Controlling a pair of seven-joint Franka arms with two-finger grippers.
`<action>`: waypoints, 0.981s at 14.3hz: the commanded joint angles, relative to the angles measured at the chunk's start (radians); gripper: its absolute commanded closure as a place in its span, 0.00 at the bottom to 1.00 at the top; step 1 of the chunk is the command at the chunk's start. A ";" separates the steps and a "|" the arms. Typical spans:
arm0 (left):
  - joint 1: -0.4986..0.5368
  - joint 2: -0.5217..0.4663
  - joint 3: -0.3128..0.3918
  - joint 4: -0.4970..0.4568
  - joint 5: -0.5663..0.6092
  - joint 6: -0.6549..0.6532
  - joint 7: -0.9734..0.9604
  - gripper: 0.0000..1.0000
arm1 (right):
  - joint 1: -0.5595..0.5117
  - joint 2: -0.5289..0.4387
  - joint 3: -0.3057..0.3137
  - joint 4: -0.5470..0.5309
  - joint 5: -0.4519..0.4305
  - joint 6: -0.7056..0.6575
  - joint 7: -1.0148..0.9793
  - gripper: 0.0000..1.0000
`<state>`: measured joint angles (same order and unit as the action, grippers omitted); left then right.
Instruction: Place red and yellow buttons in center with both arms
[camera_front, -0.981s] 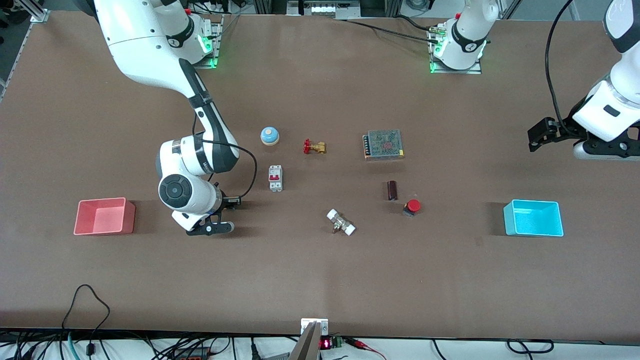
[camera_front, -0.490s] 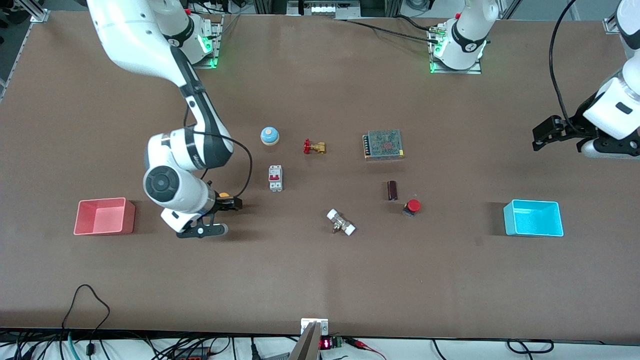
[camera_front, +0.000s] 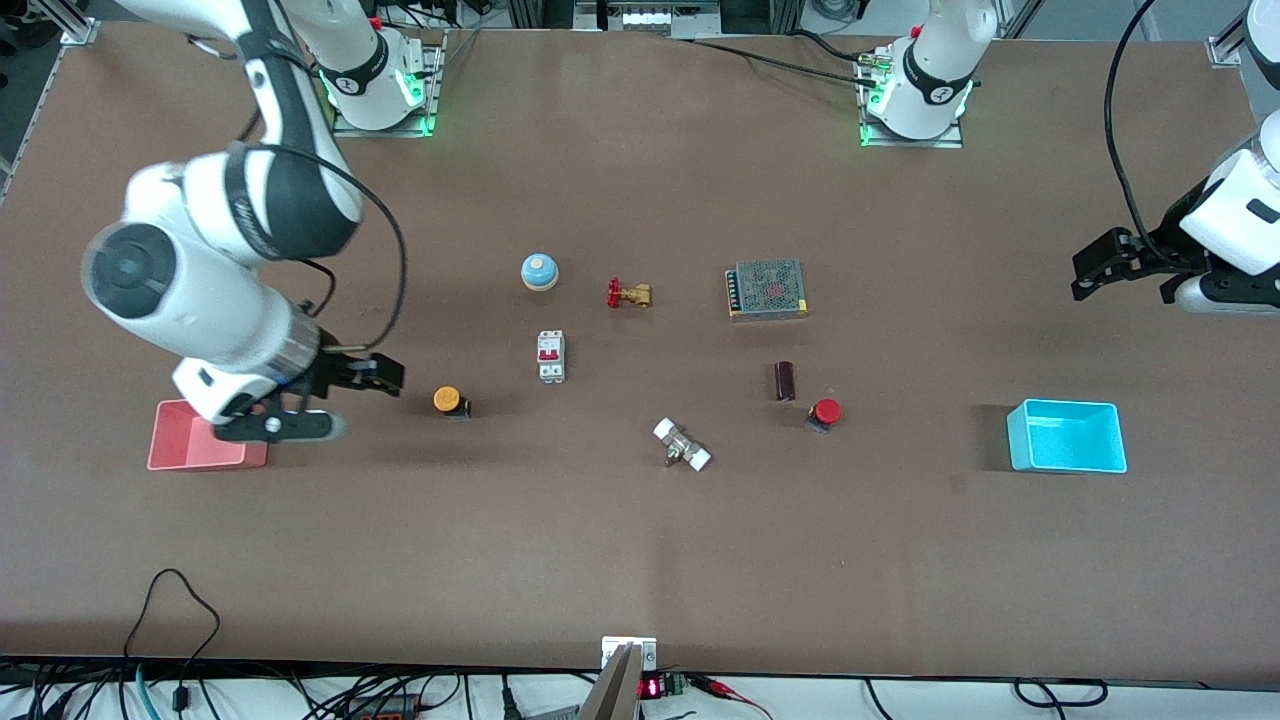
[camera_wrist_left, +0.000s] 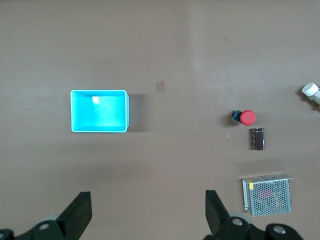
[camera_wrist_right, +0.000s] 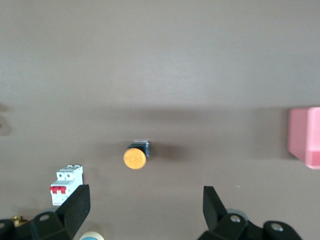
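The orange-yellow button (camera_front: 447, 400) stands on the brown tabletop (camera_front: 560, 520), toward the right arm's end and beside the circuit breaker; it also shows in the right wrist view (camera_wrist_right: 134, 158). My right gripper (camera_front: 285, 420) is open and empty, raised over the table by the pink bin and apart from the button; its jaws show wide apart in its wrist view (camera_wrist_right: 144, 207). The red button (camera_front: 826, 411) stands toward the left arm's end, next to a dark cylinder, and also shows in the left wrist view (camera_wrist_left: 247, 117). My left gripper (camera_front: 1200, 290) is open and empty, high over the table's end (camera_wrist_left: 147, 212).
A pink bin (camera_front: 190, 450) and a cyan bin (camera_front: 1066, 436) stand at the table's two ends. A blue-white bell (camera_front: 539, 271), brass valve (camera_front: 628, 294), circuit breaker (camera_front: 551, 356), mesh power supply (camera_front: 768, 289), dark cylinder (camera_front: 785, 381) and white-ended fitting (camera_front: 682, 445) lie mid-table.
My right gripper has risen off the yellow button and swung toward the pink bin, leaving the button standing uncovered on the table. My left arm has drifted slightly.
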<state>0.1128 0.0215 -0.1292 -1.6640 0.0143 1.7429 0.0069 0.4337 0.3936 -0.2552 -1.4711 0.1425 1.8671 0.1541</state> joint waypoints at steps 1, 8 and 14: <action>0.008 -0.002 -0.001 0.023 -0.019 -0.019 0.024 0.00 | 0.000 -0.058 -0.053 0.000 -0.001 -0.080 -0.016 0.00; 0.013 -0.005 -0.003 0.023 -0.013 -0.016 0.025 0.00 | -0.068 -0.098 -0.102 0.075 0.000 -0.201 -0.087 0.00; 0.014 -0.006 -0.004 0.026 -0.014 -0.014 0.025 0.00 | -0.414 -0.202 0.189 0.066 -0.153 -0.320 -0.160 0.00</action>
<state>0.1188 0.0212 -0.1304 -1.6529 0.0143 1.7429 0.0074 0.0630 0.2332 -0.1147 -1.3954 0.0273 1.6056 0.0180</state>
